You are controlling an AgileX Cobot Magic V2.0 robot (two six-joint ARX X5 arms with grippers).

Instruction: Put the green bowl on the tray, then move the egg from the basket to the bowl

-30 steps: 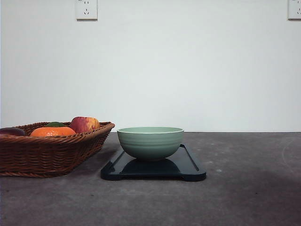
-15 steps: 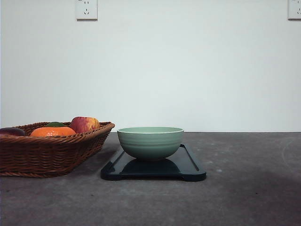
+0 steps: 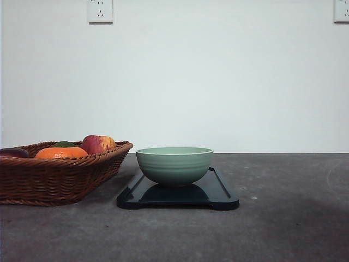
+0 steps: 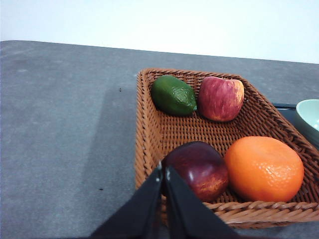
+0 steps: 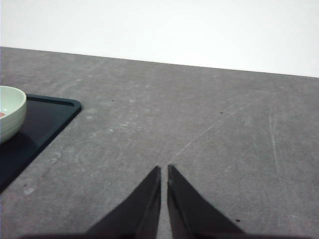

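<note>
Left of the tray [image 3: 221, 191], just beside it: the basket [image 3: 54, 180]. Brown wicker, tight weave, sloping sides, braided rim. Holds a green lime [image 4: 173, 94] with pebbled skin, a streaked red apple [image 4: 221, 98], a glossy dark purple fruit [image 4: 195, 169] and a dimpled orange [image 4: 264, 168]. Cannot tell an egg among these.

Left jaws pressed nearly together, a hairline gap, holding nothing. Hang above the basket's near rim on the side away from the tray, tips over the dark purple fruit.

On the tray, about midway between its left and right sides: the green bowl [image 3: 174, 165]. Upright, pale sage ceramic, faint ridges outside, lighter rim. Tray flat, glossy blue-black, rounded corners, low lip, small feet. Bowl step judged done; egg transfer judged done too.

For any such transfer:
- Locate the egg before committing.
- Spread the left jaws wide first.
- Descend between neighbouring fruit without nudging it; round, smooth pieces probably roll on the weave.
- Close gently across the egg's narrow waist, since a smooth shell likely slips or cracks under a hard squeeze.
- Lift clear of the braided rim, carry toward the tray, lower well inside the bowl, then release.

Right of the tray: bare grey counter [image 3: 283, 218], matte, scuffed with pale scratches. Right jaws above it, well apart from the tray, almost closed and empty.
</note>
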